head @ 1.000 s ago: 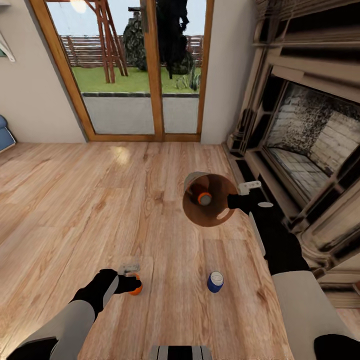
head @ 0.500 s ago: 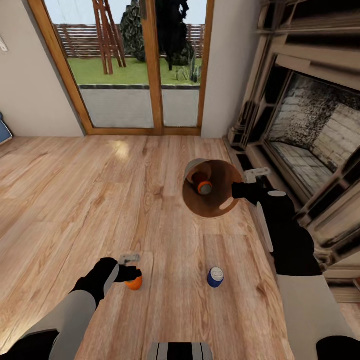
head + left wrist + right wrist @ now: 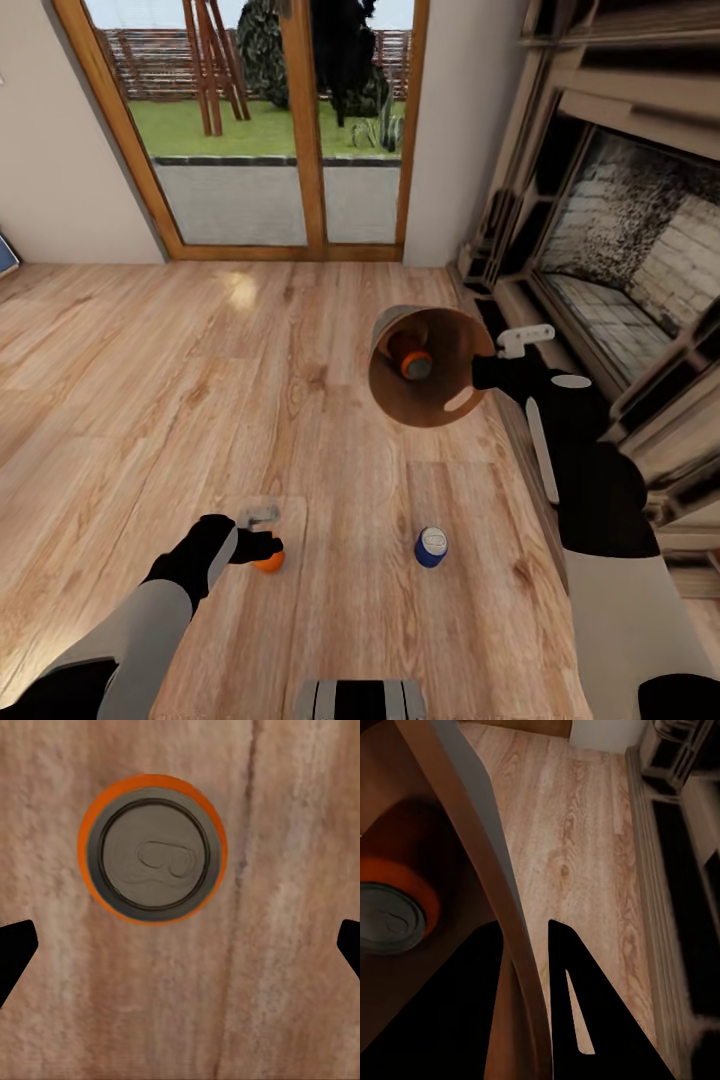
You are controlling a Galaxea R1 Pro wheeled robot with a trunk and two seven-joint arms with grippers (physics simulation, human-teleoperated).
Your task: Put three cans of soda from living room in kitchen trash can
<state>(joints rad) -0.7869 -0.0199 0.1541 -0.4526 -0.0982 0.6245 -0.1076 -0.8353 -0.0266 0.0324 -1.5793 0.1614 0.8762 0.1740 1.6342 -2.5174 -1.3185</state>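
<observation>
Wood floor [image 3: 150,400] open btw orange can [image 3: 152,859] (upright) & L gripper [image 3: 180,945] tips, seemingly.

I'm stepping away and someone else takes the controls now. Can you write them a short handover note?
Right gripper: shut on the rim of the trash can, which is tilted with its mouth toward the head camera.
Left gripper: jaws open above an orange soda can standing on the wood floor; not gripped yet.
Done: one orange can lies inside the bin.
Left: grasp the floor orange can and the blue can standing nearby, drop both in the bin, then take it to the kitchen.
</observation>
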